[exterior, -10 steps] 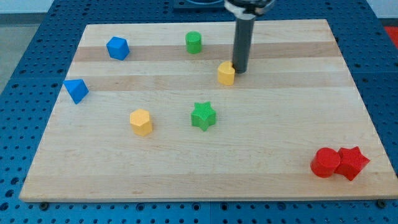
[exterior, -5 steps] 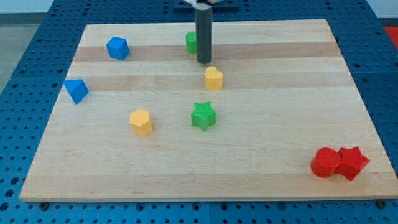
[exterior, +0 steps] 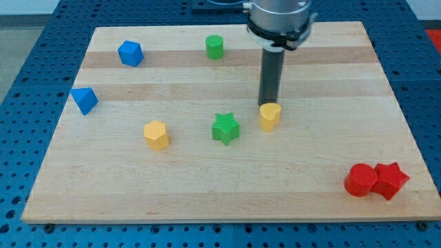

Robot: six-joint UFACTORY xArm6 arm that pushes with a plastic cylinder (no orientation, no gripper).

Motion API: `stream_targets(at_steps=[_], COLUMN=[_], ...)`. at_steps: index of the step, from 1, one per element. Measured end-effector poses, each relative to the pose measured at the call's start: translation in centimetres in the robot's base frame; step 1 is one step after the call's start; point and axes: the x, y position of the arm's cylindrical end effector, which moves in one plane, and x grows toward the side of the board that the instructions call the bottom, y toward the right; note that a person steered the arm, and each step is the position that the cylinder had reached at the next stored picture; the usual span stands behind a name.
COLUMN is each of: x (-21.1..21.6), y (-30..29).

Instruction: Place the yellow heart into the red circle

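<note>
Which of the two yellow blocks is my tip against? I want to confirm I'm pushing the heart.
The yellow heart, right of the green star; my tip sits at its top edge. The other yellow block lies far to the view's left.

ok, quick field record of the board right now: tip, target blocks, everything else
tip: my tip at the yellow heart's top edge, seemingly touching
yellow heart: mid-board, right of the green star
red circle: bottom-right corner, touching the red star
heart vs circle: far apart; circle lies down-right of heart
other blocks: yellow hexagon, green cylinder, blue cube, blue triangle
</note>
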Motion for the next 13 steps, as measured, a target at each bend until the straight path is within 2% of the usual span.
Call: stream_targets(at_steps=[3,5,6,7,9,11,13], x=[7.2,1.9,3.7,8.3,9.0,10.5,10.6], y=[1.4,-0.1,-1.4,-1.4,-1.4,-4.9,-3.7])
